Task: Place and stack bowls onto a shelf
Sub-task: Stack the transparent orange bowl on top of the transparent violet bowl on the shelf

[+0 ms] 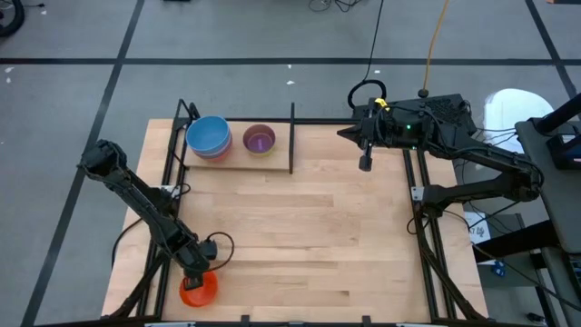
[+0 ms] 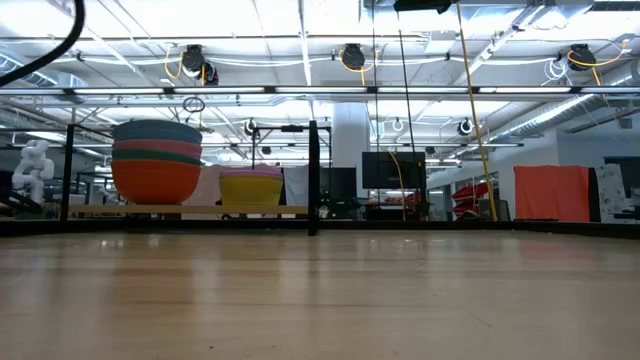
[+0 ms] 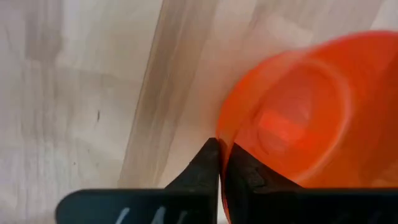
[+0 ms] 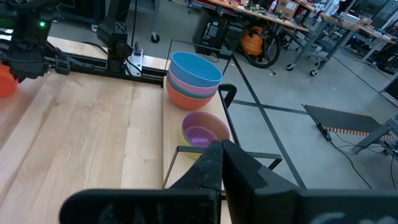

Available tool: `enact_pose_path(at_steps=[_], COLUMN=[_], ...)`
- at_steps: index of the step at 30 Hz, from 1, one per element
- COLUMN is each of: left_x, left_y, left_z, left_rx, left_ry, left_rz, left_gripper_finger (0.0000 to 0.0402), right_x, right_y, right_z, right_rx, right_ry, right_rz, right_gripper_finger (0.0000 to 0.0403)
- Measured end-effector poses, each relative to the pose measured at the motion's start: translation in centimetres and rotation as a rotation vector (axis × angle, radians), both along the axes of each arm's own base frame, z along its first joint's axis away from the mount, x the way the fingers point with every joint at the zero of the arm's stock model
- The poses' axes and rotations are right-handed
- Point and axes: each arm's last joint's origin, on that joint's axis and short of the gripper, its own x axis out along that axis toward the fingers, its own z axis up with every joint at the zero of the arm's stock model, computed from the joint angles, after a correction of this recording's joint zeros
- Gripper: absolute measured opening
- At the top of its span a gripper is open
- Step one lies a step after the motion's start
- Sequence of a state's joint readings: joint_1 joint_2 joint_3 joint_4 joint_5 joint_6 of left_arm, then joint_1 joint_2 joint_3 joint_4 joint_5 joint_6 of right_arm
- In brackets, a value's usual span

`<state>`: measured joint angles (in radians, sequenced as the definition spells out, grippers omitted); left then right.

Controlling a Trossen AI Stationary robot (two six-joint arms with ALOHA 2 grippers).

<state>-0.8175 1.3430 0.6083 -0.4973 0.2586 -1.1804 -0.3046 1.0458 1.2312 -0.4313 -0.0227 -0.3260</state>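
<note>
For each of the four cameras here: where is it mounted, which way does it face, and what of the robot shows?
High: overhead, straight down; both arms, left hand on the red bowl.
Low: table height, facing the shelf; no arm visible.
Left wrist: over the red bowl; own fingers pinching its rim.
Right wrist: faces the shelf; own shut hand, left arm beyond.
Shared: blue-topped stack, purple-topped stack.

Two dark jointed arms (image 1: 136,195) trail black cables; tapered black claw (image 3: 221,168) fingers.
</note>
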Motion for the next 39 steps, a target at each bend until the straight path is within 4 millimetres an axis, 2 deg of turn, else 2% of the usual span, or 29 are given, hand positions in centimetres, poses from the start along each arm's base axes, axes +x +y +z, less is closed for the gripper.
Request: enact_pose_path(at_steps=[5, 9, 12, 16, 21, 26, 32, 39], left_x=[1.8, 3.4, 4.9, 6.7, 8.1, 8.0, 6.8, 5.9], left_y=[0.8, 2.6, 4.6, 8.0, 13.4, 18.8, 24.4, 29.9], left_z=[1.5, 4.2, 7.2, 11.4, 16.5, 19.9, 21.1, 20.0], left_rx=[-0.043, -0.033, -0.007, 0.088, 0.283, 0.452, 0.583, 0.647], left_ry=[-0.064, -0.164, -0.248, -0.337, -0.43, -0.489, -0.503, -0.45], left_rz=[0.04, 0.042, 0.059, 0.084, 0.19, 0.371, 0.517, 0.525], left_gripper_finger=[0.0006, 0.0004, 0.0004, 0.0004, 0.0004, 0.0004, 0.0003, 0.0003], right_x=[0.0, 0.0, 0.0, 0.0, 0.0, 0.0, 0.0, 0.0], right_y=[0.0, 0.0, 0.0, 0.0, 0.0, 0.0, 0.0, -0.1], right_z=[0.0, 0.0, 0.0, 0.0, 0.0, 0.0, 0.0, 0.1], right_rx=[-0.002, -0.003, -0.003, -0.003, -0.025, -0.031, -0.031, -0.042], right_ry=[0.001, 0.001, 0.001, 0.002, 0.008, 0.01, 0.01, 0.005], right_rz=[0.0, 0.001, 0.001, 0.001, 0.009, 0.011, 0.01, -0.018], right_gripper_finger=[0.0, 0.0, 0.0, 0.0, 0.0, 0.0, 0.0, 0.0])
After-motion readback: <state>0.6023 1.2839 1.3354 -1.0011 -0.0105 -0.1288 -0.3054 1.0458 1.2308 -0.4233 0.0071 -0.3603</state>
